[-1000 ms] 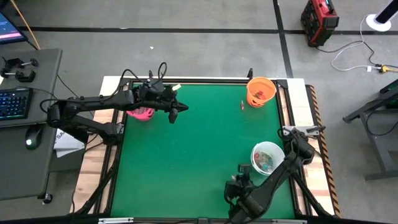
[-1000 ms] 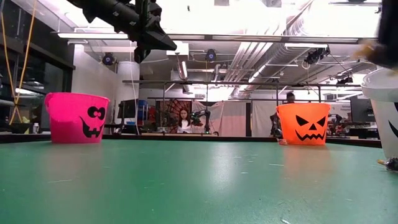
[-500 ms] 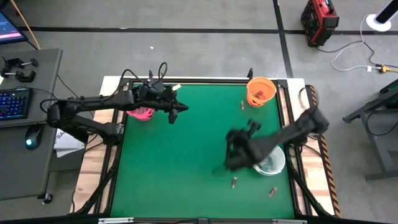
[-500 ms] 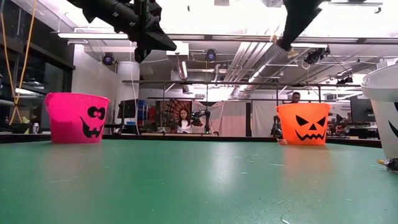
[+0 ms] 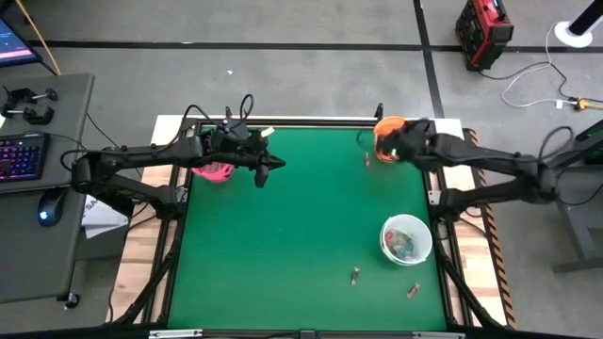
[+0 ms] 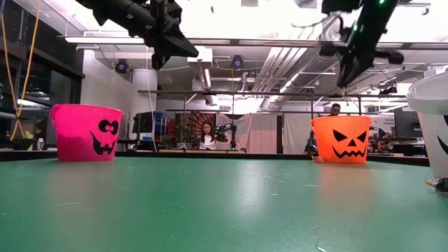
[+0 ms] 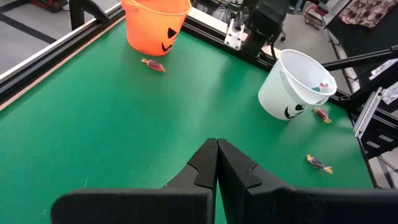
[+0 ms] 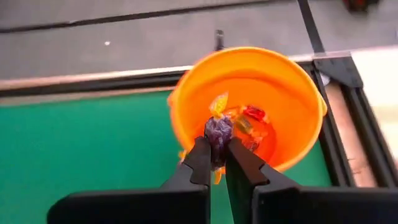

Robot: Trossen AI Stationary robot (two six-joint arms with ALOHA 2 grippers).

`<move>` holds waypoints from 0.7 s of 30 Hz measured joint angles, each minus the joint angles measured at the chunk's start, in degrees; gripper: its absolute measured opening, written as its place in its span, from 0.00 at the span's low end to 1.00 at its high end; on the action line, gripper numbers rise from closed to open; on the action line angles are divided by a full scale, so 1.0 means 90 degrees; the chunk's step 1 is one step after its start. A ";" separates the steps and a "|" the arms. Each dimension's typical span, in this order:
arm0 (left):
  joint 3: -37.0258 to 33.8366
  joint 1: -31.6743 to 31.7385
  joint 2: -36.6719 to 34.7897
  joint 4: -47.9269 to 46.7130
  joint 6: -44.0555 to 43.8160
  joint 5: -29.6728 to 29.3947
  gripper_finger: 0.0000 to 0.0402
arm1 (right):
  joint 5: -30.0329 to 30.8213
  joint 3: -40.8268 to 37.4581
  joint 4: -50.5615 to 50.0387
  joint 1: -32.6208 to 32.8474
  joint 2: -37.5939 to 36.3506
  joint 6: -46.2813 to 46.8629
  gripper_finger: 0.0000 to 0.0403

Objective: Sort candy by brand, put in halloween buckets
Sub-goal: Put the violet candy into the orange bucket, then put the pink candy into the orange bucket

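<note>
We see the right gripper pinching a purple candy above the orange bucket, while the left gripper, pressed together, hangs near the pink bucket.

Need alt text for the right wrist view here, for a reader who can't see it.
The right gripper holds a dark purple wrapped candy between its shut fingers, directly above the open orange bucket. Several wrapped candies already lie inside the bucket, which stands at the edge of the green table.
</note>
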 joint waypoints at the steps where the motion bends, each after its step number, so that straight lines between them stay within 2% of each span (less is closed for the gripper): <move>1: 0.0000 0.0000 0.0000 0.0000 0.0002 0.0002 0.00 | -0.0224 -0.0102 0.0207 -0.0334 -0.0039 -0.0121 0.02; 6: 0.0000 -0.0005 0.0000 -0.0008 0.0000 0.0021 0.00 | -0.1647 -0.0398 0.1027 -0.1824 0.0217 -0.0676 0.03; 10: 0.0000 -0.0005 0.0000 -0.0012 -0.0054 0.0167 0.00 | -0.1886 -0.0400 0.1093 -0.2493 0.0526 -0.1194 0.09; 17: 0.0000 -0.0005 0.0000 -0.0029 -0.0051 0.0330 0.00 | -0.2358 -0.0369 0.1597 -0.2898 0.0580 -0.1933 0.34; 21: 0.0000 -0.0005 0.0000 -0.0029 -0.0052 0.0328 0.00 | -0.2433 -0.0363 0.1674 -0.2913 0.0580 -0.2000 0.51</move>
